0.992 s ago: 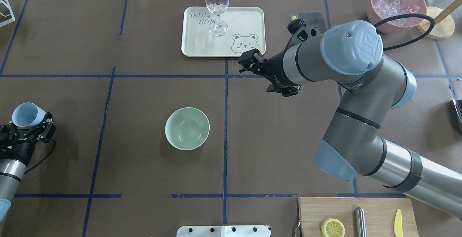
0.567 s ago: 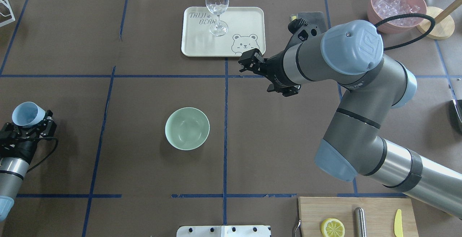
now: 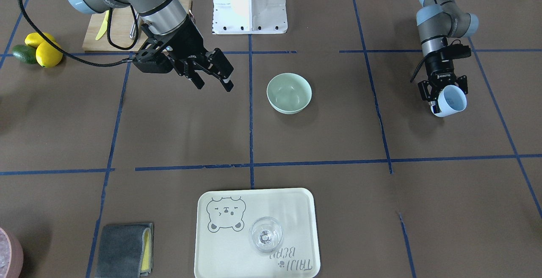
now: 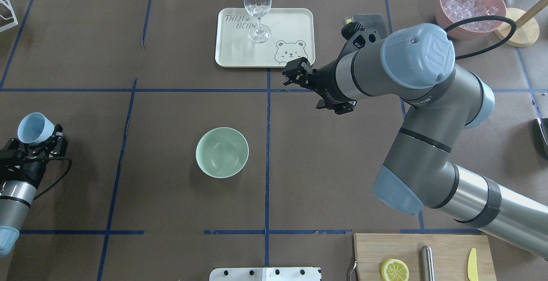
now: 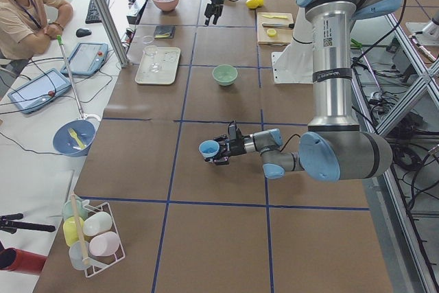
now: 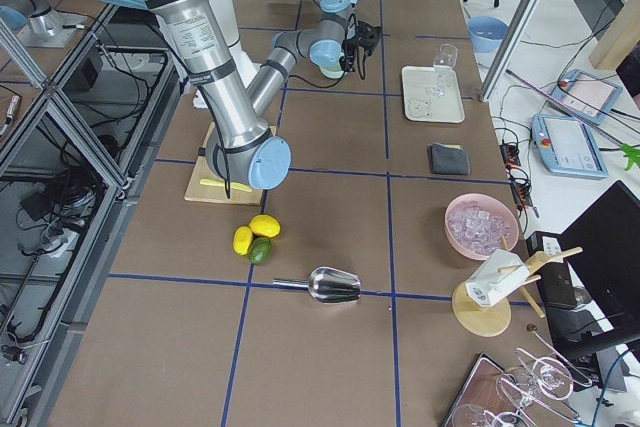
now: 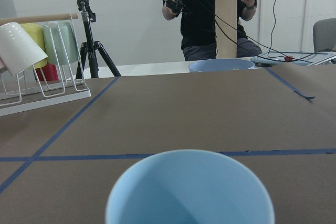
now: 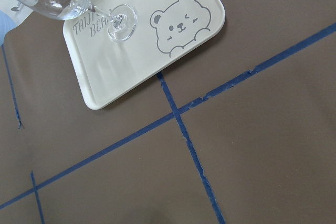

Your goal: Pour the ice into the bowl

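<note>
The mint-green bowl (image 4: 222, 152) stands near the table's middle and looks empty; it also shows in the front view (image 3: 289, 93). My left gripper (image 4: 39, 140) is shut on a light blue cup (image 4: 34, 127) at the far left, well away from the bowl. The cup is upright, and its inside looks plain blue in the wrist view (image 7: 189, 187). Clear ice cubes (image 4: 467, 6) lie in a pink container (image 4: 445, 19) at the far right. My right gripper (image 4: 297, 72) is open and empty above the table, near the tray.
A cream tray (image 4: 291, 24) holds a wine glass (image 4: 257, 9) at the back. A cutting board (image 4: 372, 251) with a lemon half (image 4: 394, 269) lies at the front right. A grey cloth (image 3: 123, 248), lemons (image 3: 47, 53) and a metal scoop (image 6: 332, 285) lie on the right side.
My left gripper has moved the cup slightly forward, away from the robot, and to the right. The right arm has not moved.
</note>
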Robot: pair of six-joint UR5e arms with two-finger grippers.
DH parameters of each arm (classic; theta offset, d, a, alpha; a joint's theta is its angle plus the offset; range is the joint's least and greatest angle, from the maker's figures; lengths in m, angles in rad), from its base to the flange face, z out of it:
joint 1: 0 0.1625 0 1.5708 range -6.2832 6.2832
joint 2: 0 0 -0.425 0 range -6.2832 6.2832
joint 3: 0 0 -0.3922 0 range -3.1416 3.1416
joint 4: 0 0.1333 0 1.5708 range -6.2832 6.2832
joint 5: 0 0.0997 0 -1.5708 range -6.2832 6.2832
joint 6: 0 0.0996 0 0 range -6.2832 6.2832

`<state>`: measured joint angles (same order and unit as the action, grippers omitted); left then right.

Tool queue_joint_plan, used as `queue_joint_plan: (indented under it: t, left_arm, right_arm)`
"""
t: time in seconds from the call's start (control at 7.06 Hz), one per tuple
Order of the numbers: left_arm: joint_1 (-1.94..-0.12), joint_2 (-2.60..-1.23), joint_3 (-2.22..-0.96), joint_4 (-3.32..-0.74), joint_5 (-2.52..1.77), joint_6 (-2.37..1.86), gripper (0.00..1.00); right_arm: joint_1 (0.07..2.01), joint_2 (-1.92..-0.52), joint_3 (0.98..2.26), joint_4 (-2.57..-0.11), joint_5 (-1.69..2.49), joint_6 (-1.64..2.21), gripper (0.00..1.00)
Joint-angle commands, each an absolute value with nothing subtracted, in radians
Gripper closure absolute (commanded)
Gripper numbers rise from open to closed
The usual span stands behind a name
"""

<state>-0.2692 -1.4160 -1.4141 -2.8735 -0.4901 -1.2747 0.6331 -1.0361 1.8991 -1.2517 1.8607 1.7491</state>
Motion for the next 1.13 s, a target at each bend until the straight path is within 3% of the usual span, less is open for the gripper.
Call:
queue_joint_plan:
  t: [0.0,0.43,0.99]
  left_arm:
    - [-0.287,-1.486,-1.460,-2.962,-0.488,-1.090,1.00]
    - [-0.270,-1.616,-1.642,-2.944,-0.483,-0.664,1.00]
    - [-0.112,-1.758,-1.661,-2.877,-0.439,-0.100,1.00]
  right_arm:
    - [0.635,-1.037,1.902,-1.252,1.861,1.750,0.00]
    - [0.641,-1.042,1.904,-1.252,1.861,1.752,0.00]
    - [0.650,-1.095,1.917,-1.249,1.870,1.750,0.00]
